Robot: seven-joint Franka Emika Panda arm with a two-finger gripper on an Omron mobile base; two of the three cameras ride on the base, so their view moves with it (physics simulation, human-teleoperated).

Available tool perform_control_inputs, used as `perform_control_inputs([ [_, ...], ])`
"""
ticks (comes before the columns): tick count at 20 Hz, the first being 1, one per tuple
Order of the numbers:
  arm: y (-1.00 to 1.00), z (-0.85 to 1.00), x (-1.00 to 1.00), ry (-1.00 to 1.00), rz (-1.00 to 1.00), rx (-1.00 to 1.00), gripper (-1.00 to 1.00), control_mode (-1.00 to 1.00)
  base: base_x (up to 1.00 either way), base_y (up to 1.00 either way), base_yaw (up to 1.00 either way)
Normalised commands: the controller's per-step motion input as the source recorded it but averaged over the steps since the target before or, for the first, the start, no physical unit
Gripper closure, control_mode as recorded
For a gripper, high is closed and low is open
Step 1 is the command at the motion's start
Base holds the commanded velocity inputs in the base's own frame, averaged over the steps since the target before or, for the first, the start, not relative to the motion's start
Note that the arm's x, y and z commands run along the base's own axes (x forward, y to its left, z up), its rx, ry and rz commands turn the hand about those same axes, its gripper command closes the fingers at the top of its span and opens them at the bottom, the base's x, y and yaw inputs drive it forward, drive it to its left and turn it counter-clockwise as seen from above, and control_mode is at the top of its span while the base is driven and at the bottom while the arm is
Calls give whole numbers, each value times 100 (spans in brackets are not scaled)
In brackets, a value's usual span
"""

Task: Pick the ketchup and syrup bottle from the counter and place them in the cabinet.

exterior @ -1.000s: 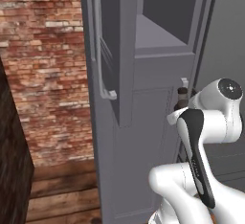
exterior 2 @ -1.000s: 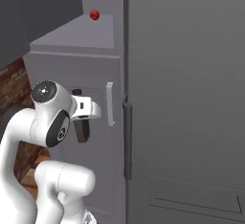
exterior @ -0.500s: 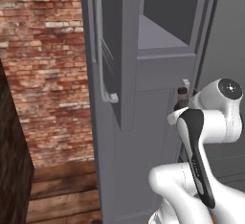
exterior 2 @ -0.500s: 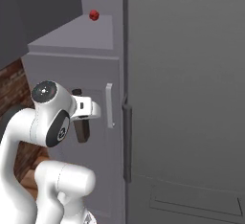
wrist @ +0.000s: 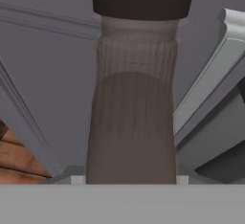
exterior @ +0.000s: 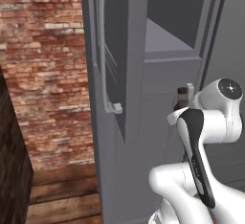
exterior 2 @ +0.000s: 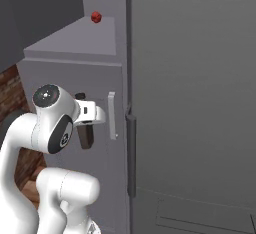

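The gripper (exterior 2: 86, 123) is clamped on the brown-grey syrup bottle (wrist: 131, 117), jaws partly closed around its body. In the right base view the bottle hangs at about 8 o'clock, against the cabinet (exterior: 119, 74) front just below its shelf, while the red ketchup (exterior 2: 96, 17) sits on the shelf at 11 o'clock.

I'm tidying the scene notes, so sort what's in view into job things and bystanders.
Job things:
- syrup bottle, gripped in the hand
- ketchup, already on the shelf
- cabinet, door open

Bystanders:
- brick wall
- wooden floor
- tall grey panel beside the cabinet
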Motion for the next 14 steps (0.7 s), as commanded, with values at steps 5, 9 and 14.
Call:
perform_control_inputs([
  [5,0,0,0,0,0,0,100,100,24,2,0],
  [9,0,0,0,0,0,0,100,100,14,3,0],
  [14,0,0,1,0,0,0,100,-100,9,2,0],
])
